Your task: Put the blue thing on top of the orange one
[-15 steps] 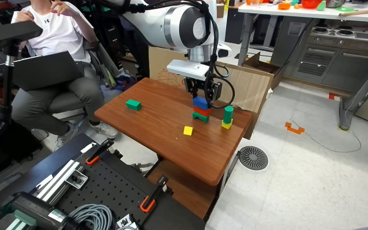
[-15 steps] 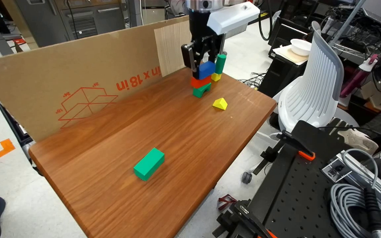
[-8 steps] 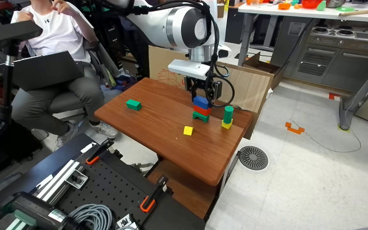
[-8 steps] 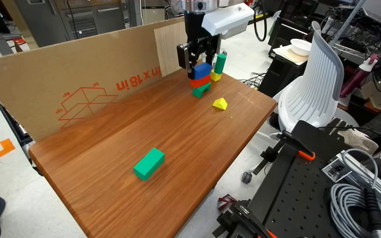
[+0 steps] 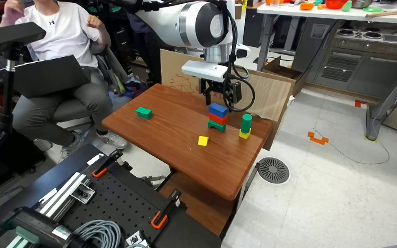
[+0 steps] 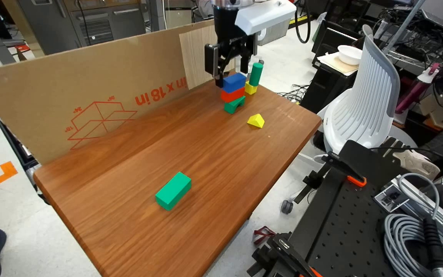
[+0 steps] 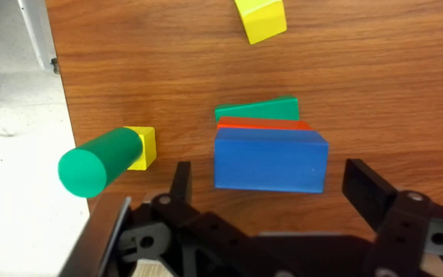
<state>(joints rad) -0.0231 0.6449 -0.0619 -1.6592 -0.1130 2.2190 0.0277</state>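
Note:
The blue thing (image 5: 218,110) is a rectangular block resting flat on the orange one (image 5: 218,119) in both exterior views. Under these two stands a green arch block (image 6: 234,105), so the three form a stack. My gripper (image 7: 268,169) is open just above the stack. In the wrist view the blue block's top face lies between the spread fingers (image 7: 367,192), with a gap of table on each side. Only a thin strip of the orange block (image 7: 263,123) shows there, the blue one covering the rest.
A green cylinder (image 5: 246,123) stands on a yellow block (image 5: 244,134) close beside the stack. A yellow wedge (image 6: 256,120) and a green rectangular block (image 6: 173,191) lie on the table. A cardboard panel (image 6: 110,88) rises along one table edge.
My gripper has let go of the blue block, its fingers spreading apart, and has risen slightly. The blue block shifted a little with the gripper before release and now sits on the orange one.

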